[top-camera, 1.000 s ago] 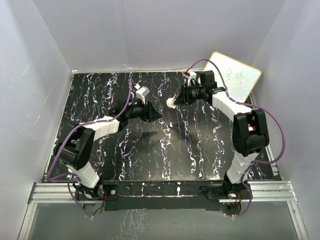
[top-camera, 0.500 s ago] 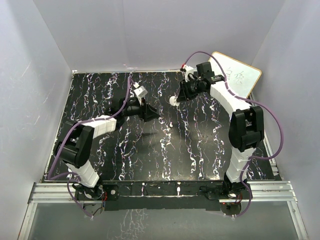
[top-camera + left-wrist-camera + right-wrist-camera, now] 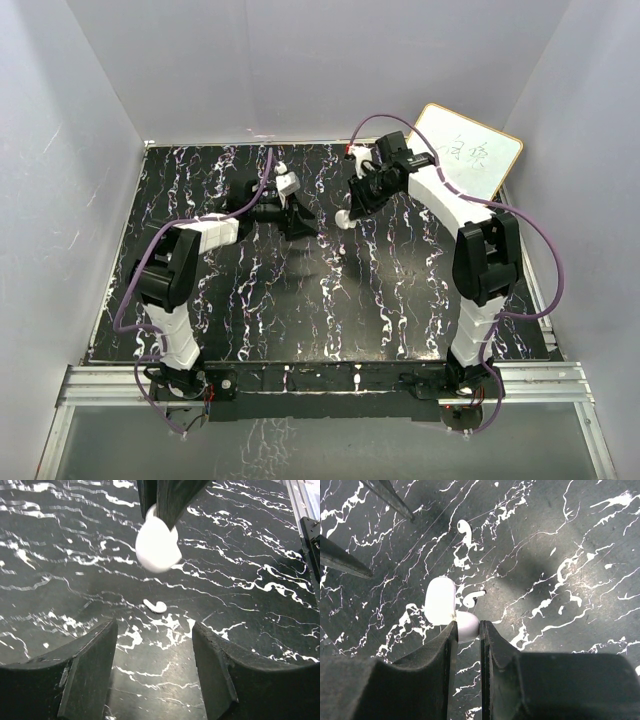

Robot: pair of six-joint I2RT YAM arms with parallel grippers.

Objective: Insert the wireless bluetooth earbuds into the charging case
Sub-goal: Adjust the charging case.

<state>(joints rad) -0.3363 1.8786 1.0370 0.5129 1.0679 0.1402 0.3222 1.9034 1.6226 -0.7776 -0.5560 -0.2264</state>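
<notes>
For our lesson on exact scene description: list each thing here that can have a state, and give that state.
charging case: held above the table, lid seemingly open
earbud beside the case: loose on the table, not inserted
farther earbud: loose on the table, not inserted
right gripper: shut on the charging case
left gripper: open, empty

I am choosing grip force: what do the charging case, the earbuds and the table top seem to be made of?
Charging case: probably hard white plastic, smooth with a soft sheen.
Earbuds: seemingly the same white plastic, glossy highlights.
Table top: black with white veins like marble; real stone or printed sheet, I cannot tell.
</notes>
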